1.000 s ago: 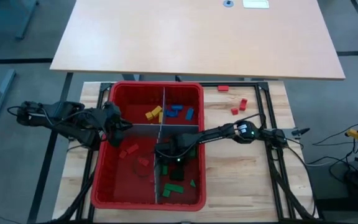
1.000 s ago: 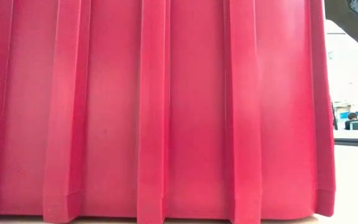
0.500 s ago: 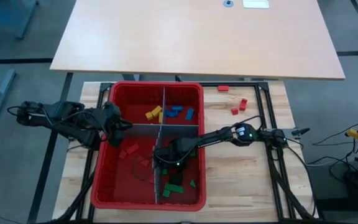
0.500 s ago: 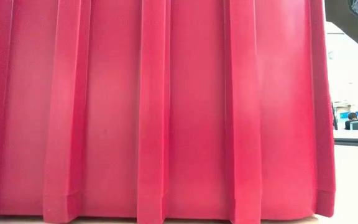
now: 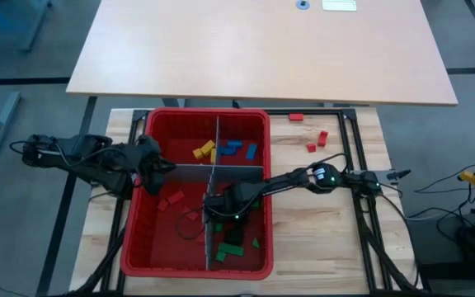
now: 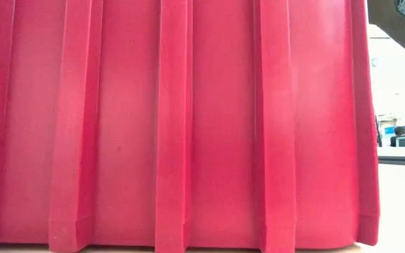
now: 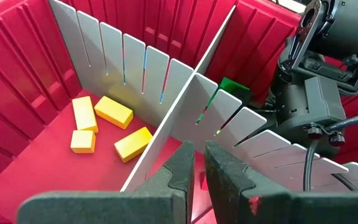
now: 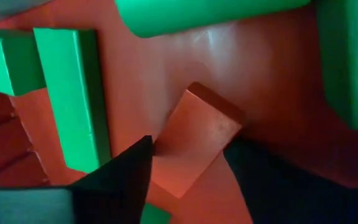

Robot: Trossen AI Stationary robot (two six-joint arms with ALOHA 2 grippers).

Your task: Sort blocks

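Note:
The red bin (image 5: 138, 247) is split by grey panels (image 5: 237, 170) into four compartments. Yellow blocks (image 7: 114, 112) lie far left, blue blocks (image 5: 239, 148) far right, red blocks (image 5: 171, 200) near left and green blocks (image 5: 236, 246) near right. My right gripper (image 5: 221, 214) is open, low in the green compartment beside the middle panel. Its fingers stand on either side of a red block (image 8: 194, 143) lying flat on the bin floor among green blocks (image 8: 73, 99). My left gripper (image 7: 197, 168) is shut over the bin's left rim. My right gripper comes down from above with one finger (image 8: 126, 171) at the red block's edge (image 8: 160, 149) and the other on its opposite side. Whether either finger touches the block, I cannot tell. The block lies flat on the bin floor.
Three loose red blocks (image 5: 316, 140) lie on the wooden table right of the bin. In the low view the bin's ribbed near wall (image 6: 174, 126) fills nearly everything. A larger tan table (image 5: 262, 49) stands beyond the far edge.
My right gripper has gone toward the table's near and left edges, along the middle panel and farther into the green compartment. It moved mostly in the first half second.

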